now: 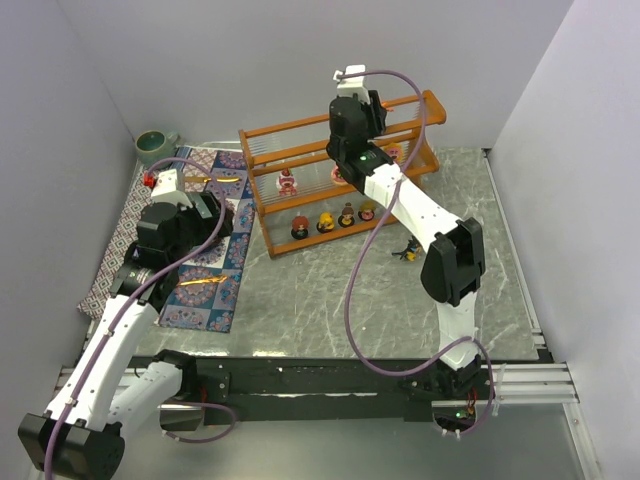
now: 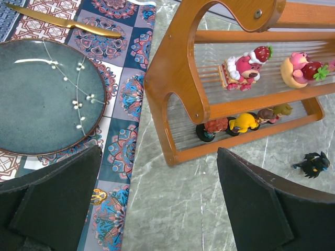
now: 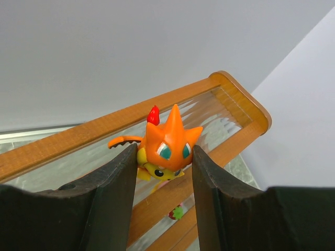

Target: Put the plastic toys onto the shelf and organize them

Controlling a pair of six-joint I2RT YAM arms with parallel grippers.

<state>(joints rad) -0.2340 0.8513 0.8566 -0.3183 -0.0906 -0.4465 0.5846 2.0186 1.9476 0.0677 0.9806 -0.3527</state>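
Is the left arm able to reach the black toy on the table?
Likely yes, with care: its jaws stand open and bare table leads to the black toy, but the right arm hangs close beside it.

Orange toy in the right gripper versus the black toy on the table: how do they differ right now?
Colour: the orange toy is bright orange with yellow beneath; the black toy is mostly black. State: the orange toy is clamped in the right gripper over the top tier of the shelf; the black toy lies free on the table, off the shelf. Both are small figurines.
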